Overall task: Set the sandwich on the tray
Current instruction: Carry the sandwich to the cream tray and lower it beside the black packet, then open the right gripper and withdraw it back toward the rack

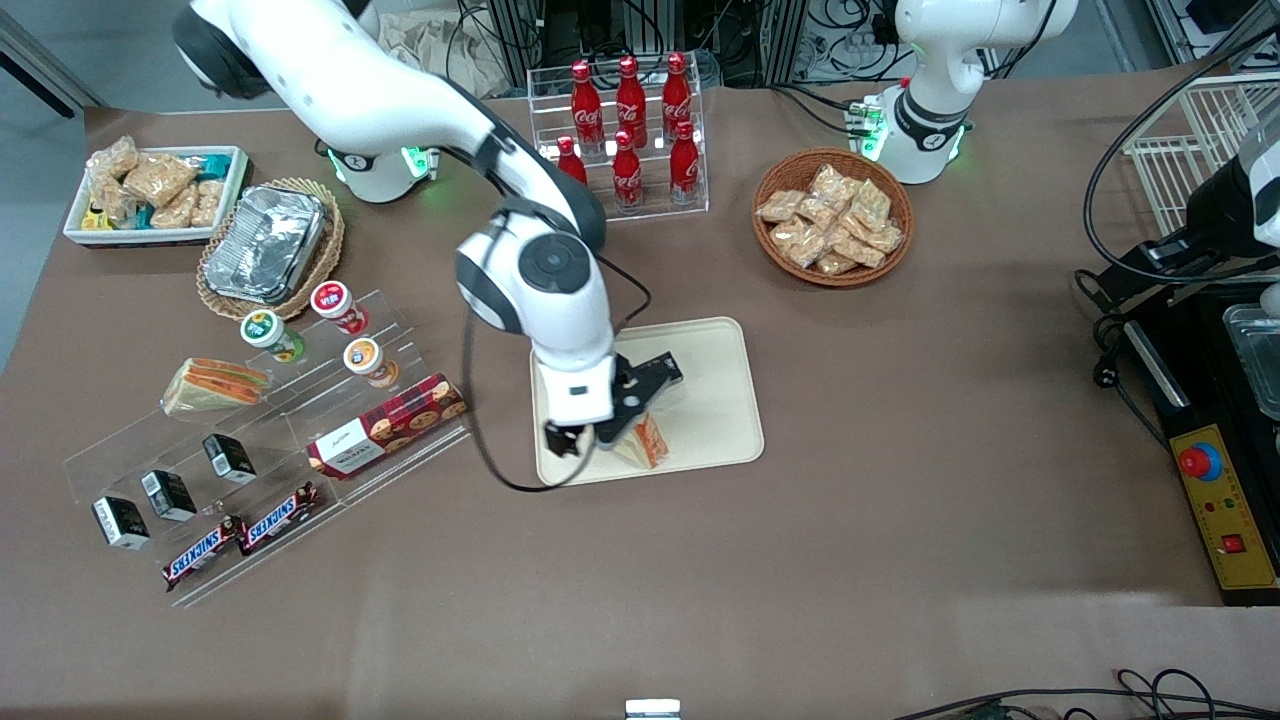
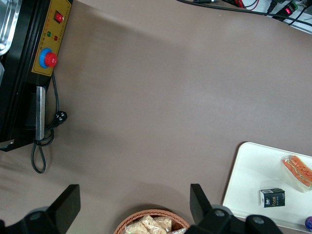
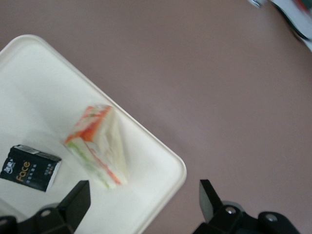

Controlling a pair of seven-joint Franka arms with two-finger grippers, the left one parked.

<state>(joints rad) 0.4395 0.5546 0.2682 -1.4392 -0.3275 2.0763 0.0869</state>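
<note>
The sandwich (image 1: pixel 645 440) (image 3: pixel 97 146) (image 2: pixel 298 170), a clear-wrapped white-bread wedge with red and green stripes, lies on the cream tray (image 1: pixel 710 400) (image 3: pixel 29 73) (image 2: pixel 253 180) near the corner closest to the front camera. My right gripper (image 1: pixel 588 440) (image 3: pixel 144 195) hovers above that corner, beside the sandwich and apart from it. It is open, with nothing between its fingers. A small black box (image 3: pixel 30 167) (image 2: pixel 272 197) also rests on the tray next to the sandwich; the arm partly hides it in the front view.
Toward the working arm's end stands a clear stepped display with a browner sandwich (image 1: pixel 215 385), a cookie box (image 1: pixel 385 425) and chocolate bars. A foil container (image 1: pixel 265 243), white snack bin (image 1: pixel 155 195), cola rack (image 1: pixel 625 130) and snack basket (image 1: pixel 832 218) stand farther from the camera.
</note>
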